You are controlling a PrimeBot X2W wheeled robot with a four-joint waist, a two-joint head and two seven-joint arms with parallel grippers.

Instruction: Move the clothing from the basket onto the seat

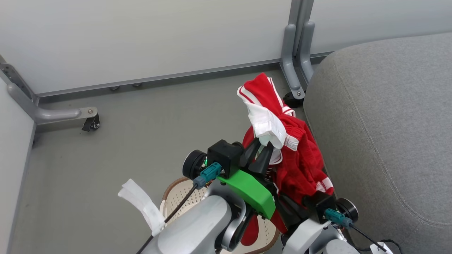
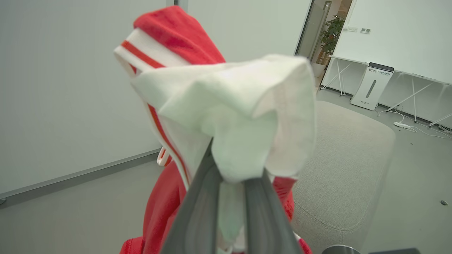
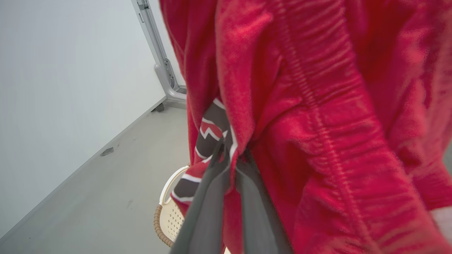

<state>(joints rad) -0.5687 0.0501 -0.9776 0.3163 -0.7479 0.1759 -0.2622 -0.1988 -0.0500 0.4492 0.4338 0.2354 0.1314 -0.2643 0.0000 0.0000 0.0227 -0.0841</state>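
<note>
At the far left of the head view, a grey foot with a small wheel (image 1: 91,121) stands on the grey floor (image 1: 123,158) below the pale wall. Further right, the basket (image 1: 173,193) sits on the floor at the bottom edge, mostly hidden behind the robot's pale arms. In the right wrist view its brown rim and perforated wall (image 3: 166,215) show below the hanging cloth.

Above the basket, the left gripper (image 1: 262,146) points up and away. Its two dark fingers are pressed together on a white panel of the clothing (image 1: 303,165). In the left wrist view that white fold (image 2: 229,106) bunches over the fingertips of the left gripper (image 2: 236,173), with a red, white-striped edge standing above it.

The clothing hangs in the air from this grip, raised above the basket and just beside the seat's left edge. A red end shows low over the basket behind the left arm; whether it touches the basket cannot be told.

Right of that, the right gripper (image 3: 231,157) has its jaws pinched on a fold of red cloth next to a dark patch with a red zigzag. The cloth (image 3: 317,123) drapes heavily across its right side.

At the far right lies the seat (image 1: 388,123), with nothing on it. It also shows behind the white fold in the left wrist view (image 2: 346,158).
</note>
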